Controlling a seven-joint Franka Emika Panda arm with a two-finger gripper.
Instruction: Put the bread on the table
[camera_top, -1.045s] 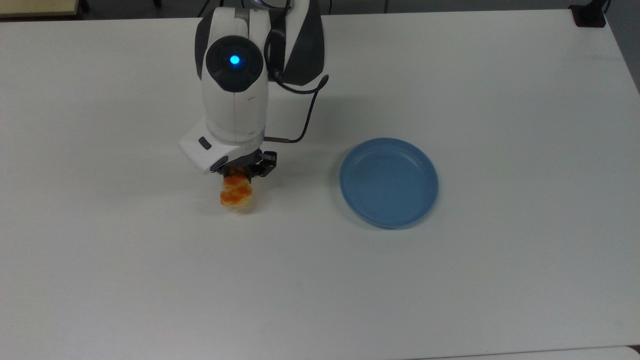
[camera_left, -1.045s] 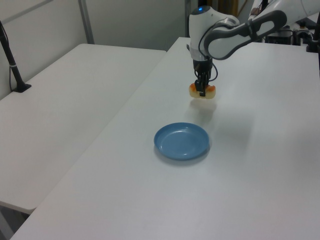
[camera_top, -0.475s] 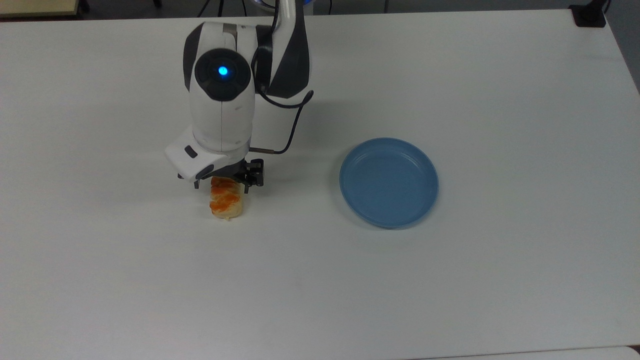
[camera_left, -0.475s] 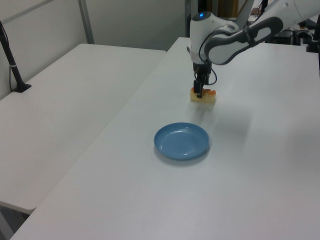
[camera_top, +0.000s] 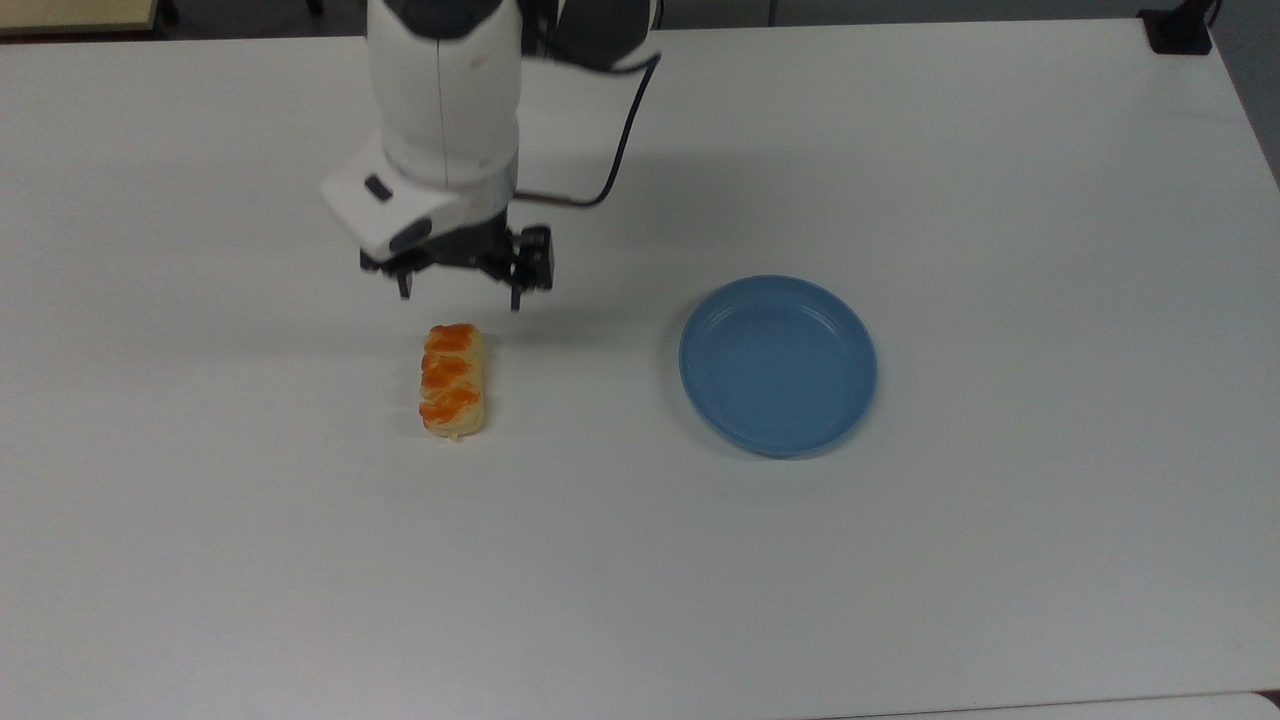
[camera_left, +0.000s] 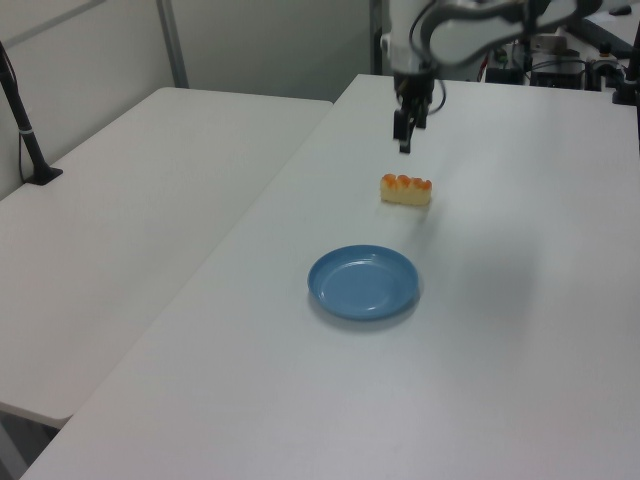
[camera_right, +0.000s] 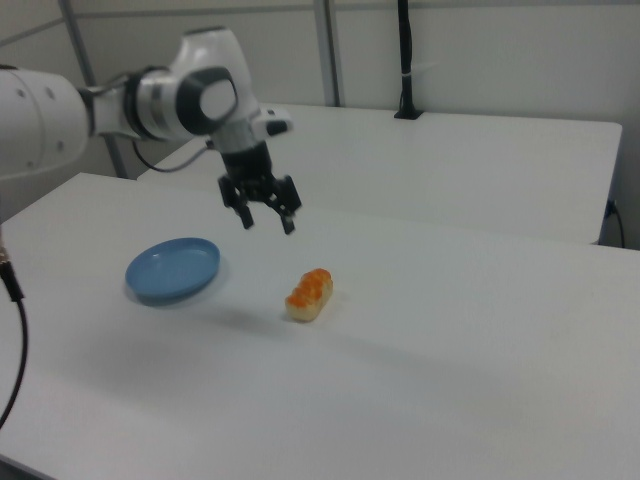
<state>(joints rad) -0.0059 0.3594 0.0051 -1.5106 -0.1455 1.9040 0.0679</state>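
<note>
You've got the arm hanging wrist-down above the white surface, the gripper with its fingers spread and holding nothing, raised clear of the bread, which lies flat on the surface, well apart from the blue plate.

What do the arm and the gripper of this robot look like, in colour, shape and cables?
The arm has smooth, rounded white shells with dark grey joint sections. Its last link ends in a white angular flange, and under it sits the gripper, black, with two short dark fingers. A thin black cable loops beside the wrist in the top view.
</note>
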